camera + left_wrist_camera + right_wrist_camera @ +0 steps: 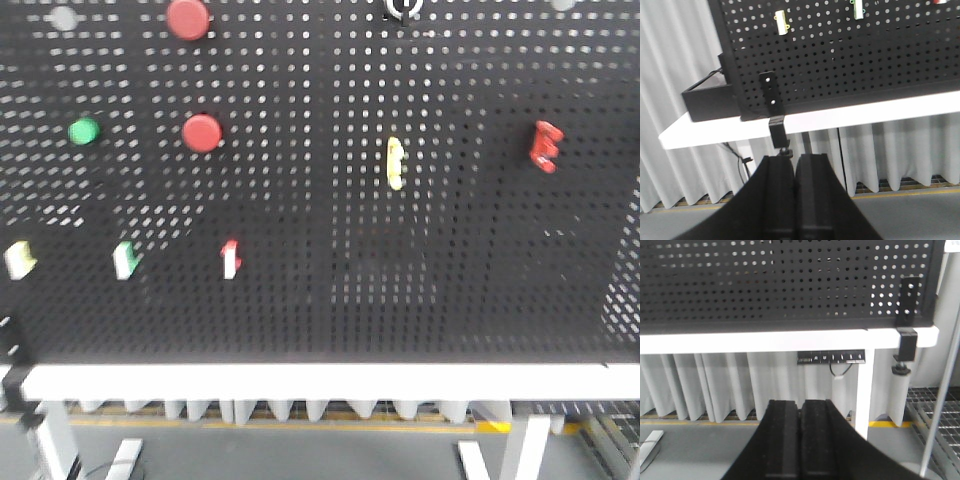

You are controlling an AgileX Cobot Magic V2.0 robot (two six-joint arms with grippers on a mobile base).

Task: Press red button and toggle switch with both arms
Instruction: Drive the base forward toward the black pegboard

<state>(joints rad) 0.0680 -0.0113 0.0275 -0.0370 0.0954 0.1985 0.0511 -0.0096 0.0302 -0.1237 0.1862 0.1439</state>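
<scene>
In the front view two round red buttons [202,132] [188,17] sit on the upright black pegboard [320,300], upper left. Small toggle switches line its lower left: a yellowish one [20,258], a green one [125,259] and a red one [231,258]. Neither arm shows in the front view. My left gripper [794,160] is shut and empty, below the white table edge [865,112], with the yellow switch [781,22] and green switch [858,10] high above it. My right gripper [801,405] is also shut and empty, low under the table edge [765,340].
A green button [84,131], a yellow handle [395,163] and a red switch block [546,146] are also on the board. Black clamps [777,125] [906,340] hold the board to the table. A white table leg [865,385] and grey curtains stand behind the grippers.
</scene>
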